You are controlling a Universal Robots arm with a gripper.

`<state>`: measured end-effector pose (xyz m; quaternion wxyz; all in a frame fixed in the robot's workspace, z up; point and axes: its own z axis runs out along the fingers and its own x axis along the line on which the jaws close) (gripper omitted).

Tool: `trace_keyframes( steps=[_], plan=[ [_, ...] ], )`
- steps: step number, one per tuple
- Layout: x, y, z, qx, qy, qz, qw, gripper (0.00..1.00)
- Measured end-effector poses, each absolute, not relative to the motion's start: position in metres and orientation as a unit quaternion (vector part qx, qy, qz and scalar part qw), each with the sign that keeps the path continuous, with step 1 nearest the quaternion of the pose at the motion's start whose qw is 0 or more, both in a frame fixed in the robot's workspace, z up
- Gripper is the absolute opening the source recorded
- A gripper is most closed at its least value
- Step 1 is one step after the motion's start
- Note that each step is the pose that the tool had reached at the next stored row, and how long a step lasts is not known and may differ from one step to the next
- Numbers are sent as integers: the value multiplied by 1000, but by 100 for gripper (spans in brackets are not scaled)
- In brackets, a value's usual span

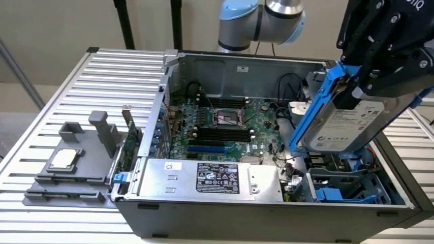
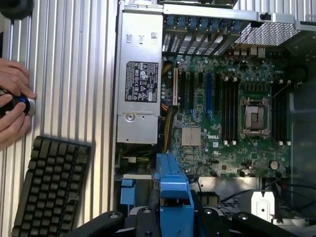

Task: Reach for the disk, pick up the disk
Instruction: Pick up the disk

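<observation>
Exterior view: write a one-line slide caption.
Gripper holds the disk lifted above the open computer case.

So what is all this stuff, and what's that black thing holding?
This is a robot arm working on an opened computer case lying on a ridged metal table. One picture comes from a camera standing beside the table. The other comes from a camera on the robot's wrist, looking down into the computer.

The black thing is the robot's hand. It is shut on the disk, a silver hard drive with a white label and blue rails, lifted above the case.

Inside you can see the green motherboard and a silver power supply box. Beside the case lies a grey holder with a small square chip. The wrist camera also sees a black keyboard and a person's hands holding a small knob.
</observation>
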<state>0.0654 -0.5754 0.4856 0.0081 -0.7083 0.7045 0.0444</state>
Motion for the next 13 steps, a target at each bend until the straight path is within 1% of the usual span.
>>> trace_keyframes(
  steps=[7,13],
  plan=[
    [83,-593,486,-708,705,48,5,33],
    [107,-597,486,-708,704,49,4,33]
  ],
)
